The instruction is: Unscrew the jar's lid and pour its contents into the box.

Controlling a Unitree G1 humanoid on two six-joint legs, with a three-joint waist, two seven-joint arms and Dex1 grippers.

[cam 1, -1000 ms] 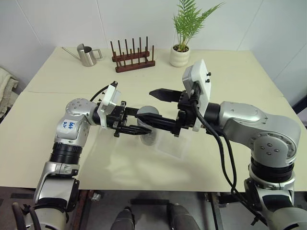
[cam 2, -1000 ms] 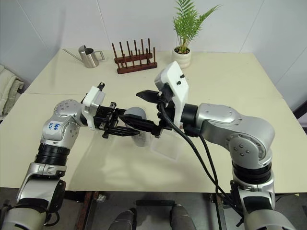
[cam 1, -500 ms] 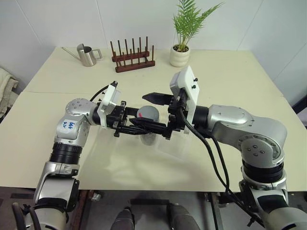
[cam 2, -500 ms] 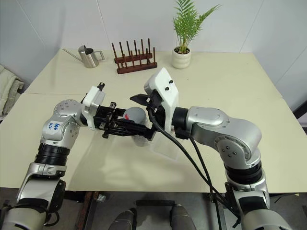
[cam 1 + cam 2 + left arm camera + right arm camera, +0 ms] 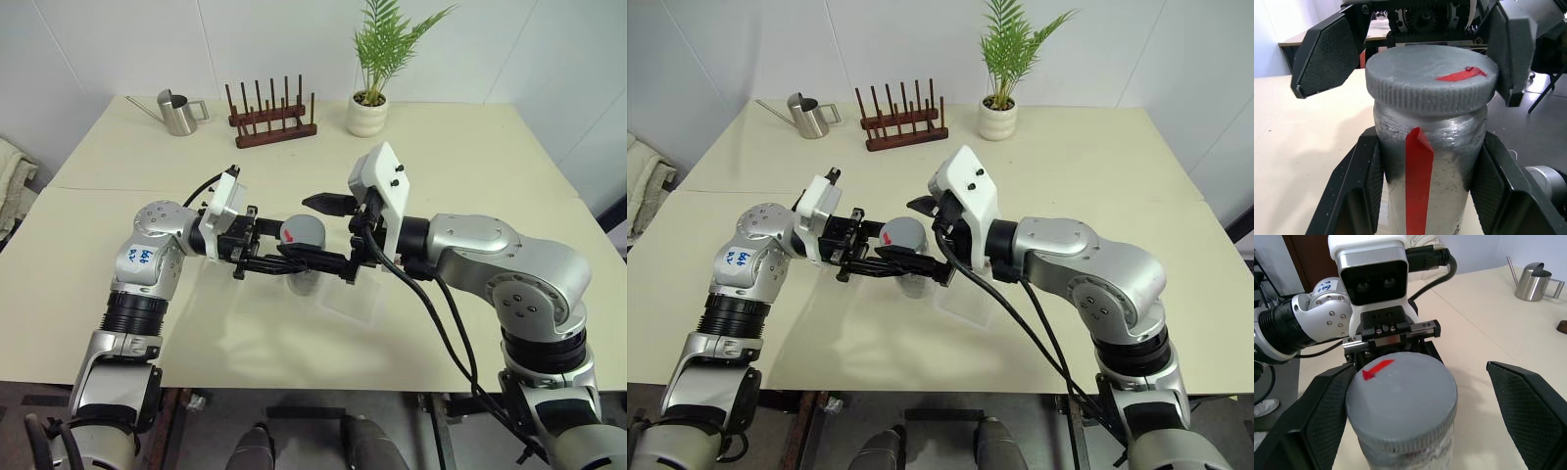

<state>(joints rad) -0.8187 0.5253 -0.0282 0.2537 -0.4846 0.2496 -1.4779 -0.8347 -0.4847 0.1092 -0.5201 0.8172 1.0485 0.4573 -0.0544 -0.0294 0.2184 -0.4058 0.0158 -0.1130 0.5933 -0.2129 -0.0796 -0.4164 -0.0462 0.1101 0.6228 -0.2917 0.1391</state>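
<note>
The small clear cylindrical jar (image 5: 1425,161) with a red strip down its side is held above the cream table (image 5: 460,166), clenched by its body in the left pincer (image 5: 269,262), whose two black fingers (image 5: 1359,181) press on opposite sides of the glass below the cap. The jar stands upright: its long axis runs vertical and its mouth points up, closed by the round flat grey ribbed screw lid (image 5: 1400,394) with a small red mark on top. The right pincer (image 5: 328,235) reaches in level from the side opposite the left pincer, and its jaws stand fully released, one black finger (image 5: 1322,411) close beside the lid's rim and the other (image 5: 1528,406) well apart from it; neither pad is judged to touch the lid yet. The lid therefore lies between the open jaws, slightly off centre toward the nearer finger. The shallow square clear plastic box (image 5: 348,302) rests on the table just beside and below the jar, toward the right arm. The contents cannot be made out through the glass. Judgement: the coming move calls for closing on the lid's rim, then twisting about the jar's vertical axis.
</note>
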